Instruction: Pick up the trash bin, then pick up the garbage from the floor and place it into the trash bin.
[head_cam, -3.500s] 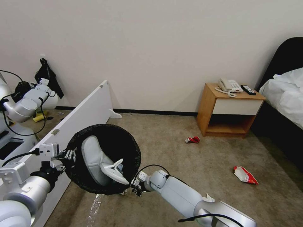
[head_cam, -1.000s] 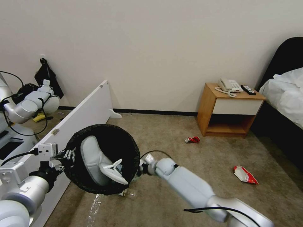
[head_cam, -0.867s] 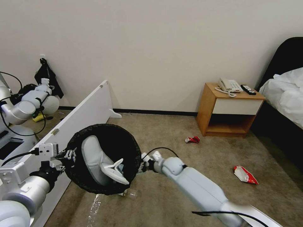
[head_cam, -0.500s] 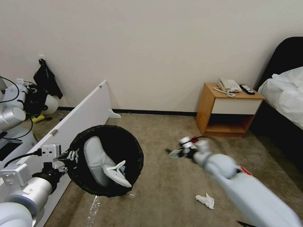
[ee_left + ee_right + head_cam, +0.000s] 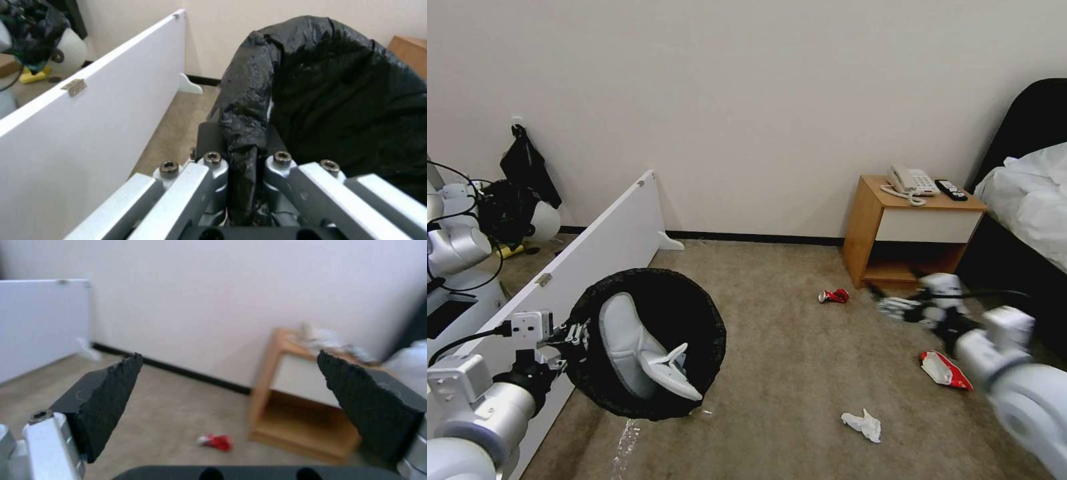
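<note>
My left gripper [image 5: 572, 337] is shut on the black-bagged rim of the trash bin [image 5: 694, 320]. The bin hangs tilted above the floor [image 5: 787, 373] at the lower left, its mouth facing me, with white slippers [image 5: 634, 347] inside. The left wrist view shows the fingers [image 5: 213, 166] pinching the crinkly rim of the trash bin [image 5: 347, 100]. My right gripper [image 5: 897, 308] hangs open and holds nothing in front of the nightstand. A crushed red can [image 5: 834, 295], a red-white snack packet [image 5: 946, 371] and a crumpled tissue [image 5: 862, 425] lie on the carpet. In the right wrist view the red can [image 5: 217, 442] lies below the open right gripper [image 5: 236, 390].
A long white board [image 5: 594, 247] stands on edge along the left. A wooden nightstand [image 5: 910, 233] with a phone stands against the back wall, and a bed [image 5: 1027, 200] is at the right. Open carpet lies between the bin and the litter.
My right arm has swung from beside the bin far to the right, towards the nightstand. The tissue it had covered now shows on the carpet. The left gripper still holds the bin.
</note>
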Tool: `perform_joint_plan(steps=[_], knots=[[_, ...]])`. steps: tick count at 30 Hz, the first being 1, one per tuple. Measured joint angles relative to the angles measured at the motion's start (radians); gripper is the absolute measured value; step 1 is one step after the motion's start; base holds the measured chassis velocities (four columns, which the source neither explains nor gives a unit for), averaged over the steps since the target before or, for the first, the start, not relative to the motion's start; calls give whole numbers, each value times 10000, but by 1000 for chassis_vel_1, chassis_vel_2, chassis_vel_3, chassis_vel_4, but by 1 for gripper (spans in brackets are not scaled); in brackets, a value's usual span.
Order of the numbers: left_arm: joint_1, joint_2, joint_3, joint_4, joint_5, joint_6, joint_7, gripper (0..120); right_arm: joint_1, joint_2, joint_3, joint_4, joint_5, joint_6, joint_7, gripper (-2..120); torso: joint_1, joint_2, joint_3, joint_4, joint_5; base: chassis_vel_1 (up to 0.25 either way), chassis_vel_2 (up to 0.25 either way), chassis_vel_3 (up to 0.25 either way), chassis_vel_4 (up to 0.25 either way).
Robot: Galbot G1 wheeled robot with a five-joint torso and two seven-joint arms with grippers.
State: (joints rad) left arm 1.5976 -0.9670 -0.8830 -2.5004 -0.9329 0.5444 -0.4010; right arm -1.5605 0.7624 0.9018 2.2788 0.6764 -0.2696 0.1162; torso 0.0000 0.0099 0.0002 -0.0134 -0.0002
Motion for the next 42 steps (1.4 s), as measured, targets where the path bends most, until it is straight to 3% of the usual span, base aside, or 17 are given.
perform_joint_plan(steps=[2,5,11,16,19,26,34,42], knots=[[156,-106,-32,0,220,-209,98,4,-1488,784,1161,484,-945,602,-224,100,1,0,1,2,3,0,0,0,0],[267,-176,-51,0,329,-361,106,4,-2069,1249,1615,743,-1145,946,-193,100,0,0,1,0,4,0,0,0,0],[458,-347,-20,0,664,-645,107,4,-2452,1847,2132,1091,-1141,1121,-98,100,0,0,1,4,2,0,0,0,0],[940,-993,201,195,1926,-1456,130,4,-2626,2891,2429,1322,-1648,1430,-178,100,0,1,1,1,0,0,0,0,0],[1368,-1141,143,364,2358,-1745,262,4,-2534,3363,2186,1236,-1875,1491,-190,100,0,-1,2,5,2,0,0,0,0],[1440,-1166,-160,579,2714,-2069,334,4,-2532,3717,1775,1038,-2097,1749,-290,100,0,-1,2,3,1,0,0,0,0],[1188,-862,113,702,3304,-1983,529,4,-2534,3867,1404,895,-2248,1913,-407,100,1,-1,2,1,1,0,0,0,0],[964,-912,247,962,3568,-2316,505,4,-2627,3913,1237,791,-2658,2250,-629,100,1,-1,2,2,1,0,0,0,0]])
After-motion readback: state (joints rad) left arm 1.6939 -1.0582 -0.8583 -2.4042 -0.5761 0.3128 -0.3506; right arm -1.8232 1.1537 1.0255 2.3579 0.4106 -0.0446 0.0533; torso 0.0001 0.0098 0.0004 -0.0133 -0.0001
